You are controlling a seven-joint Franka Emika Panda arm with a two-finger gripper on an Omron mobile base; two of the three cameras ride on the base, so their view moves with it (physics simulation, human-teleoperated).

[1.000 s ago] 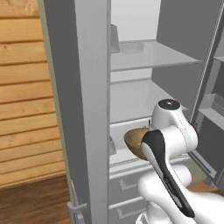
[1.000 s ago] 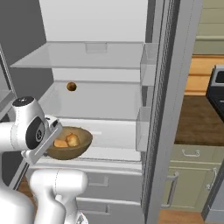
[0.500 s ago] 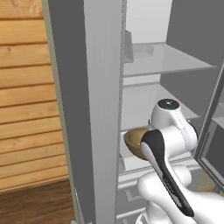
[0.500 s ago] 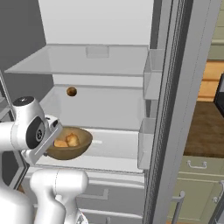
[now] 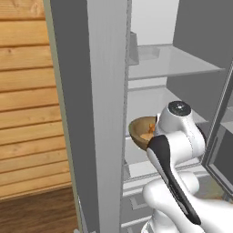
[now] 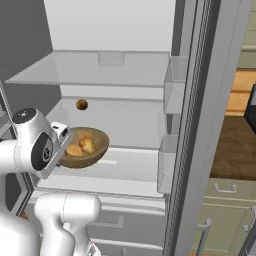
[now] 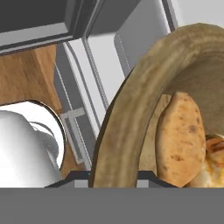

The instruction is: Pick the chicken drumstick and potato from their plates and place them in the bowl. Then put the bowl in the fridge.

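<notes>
My gripper point(image 6: 63, 140) is shut on the near rim of the light-brown wooden bowl point(image 6: 89, 148), holding it tilted in front of the open fridge point(image 6: 120, 117), just over the white middle shelf. Inside the bowl the rounder tan-yellow potato point(image 6: 74, 150) lies beside the golden-brown chicken drumstick point(image 6: 88, 144). In the hand view the thick bowl rim point(image 7: 131, 109) runs between my fingertips, with the gripper point(image 7: 111, 176) clamped on it, the potato beyond and the drumstick point(image 7: 213, 168) at the right edge. The bowl point(image 5: 140, 132) peeks out left of my arm. The pale blue plates are out of view.
The fridge's grey side wall point(image 5: 91, 100) stands close on the left. A clear glass shelf point(image 6: 100, 67) hangs above the bowl. A small brown round thing point(image 6: 81, 104) sits at the back of the shelf. The open door with its bins point(image 6: 172, 92) is on the right, drawers point(image 6: 125, 220) below.
The whole picture has shifted: the base has moved and the fridge interior looks nearer and more central. The bowl stays in my gripper but is now higher and tilted, so its contents show.
</notes>
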